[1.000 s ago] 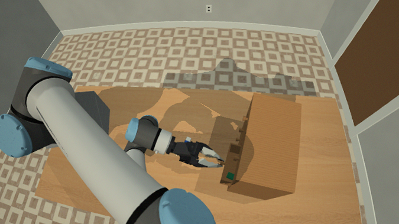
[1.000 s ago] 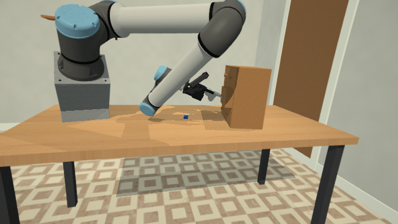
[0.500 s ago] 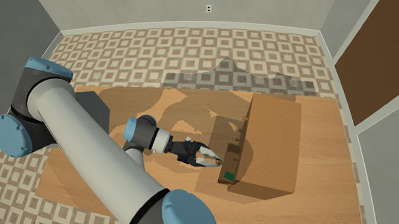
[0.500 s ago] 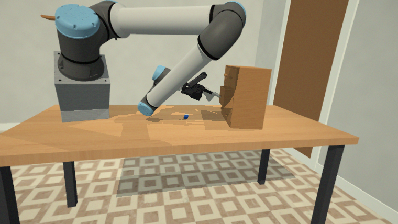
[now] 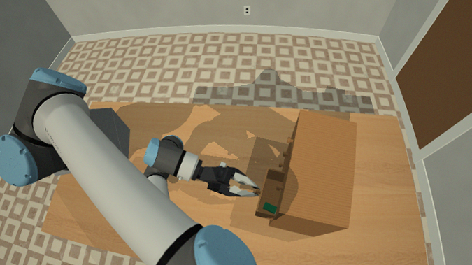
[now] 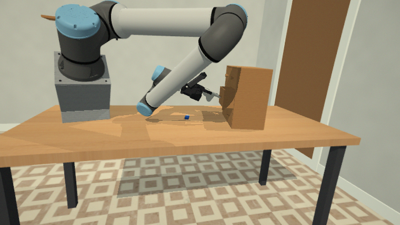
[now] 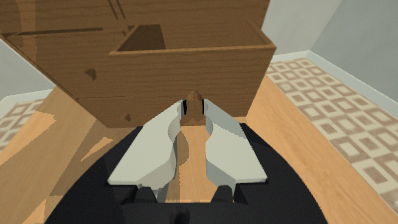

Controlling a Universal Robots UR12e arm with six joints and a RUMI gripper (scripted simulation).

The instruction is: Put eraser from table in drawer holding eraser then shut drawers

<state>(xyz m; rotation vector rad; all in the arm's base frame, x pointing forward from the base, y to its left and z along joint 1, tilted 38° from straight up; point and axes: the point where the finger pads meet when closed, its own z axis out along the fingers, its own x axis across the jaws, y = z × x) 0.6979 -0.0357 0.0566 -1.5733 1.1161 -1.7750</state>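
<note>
Open drawer: the wooden drawer (image 5: 257,204) (image 6: 222,96) (image 7: 175,75) stands partly out of the chest (image 5: 321,162) (image 6: 251,98) (image 7: 35,55), near the bench's far end from the arm's base; a green block (image 5: 269,207) lies inside (likely the eraser already stored).
Blue block: probably the eraser to move, on the bench (image 5: 384,196) (image 6: 308,132) (image 7: 295,145) between the base and the chest, well in from the long edges.
Done: right drawer apparently found and drawn out.
Left: releasing, fetching the blue block (image 6: 187,117), placing, shutting, moving clear.
Jaws: nearly closed, pinching the drawer's knob (image 5: 257,191) (image 7: 194,107).
Arm pose: elbow high, forearm sloping down, gripper (image 5: 258,191) (image 6: 220,96) (image 7: 194,100) reaching forward, tipped slightly downward.
</note>
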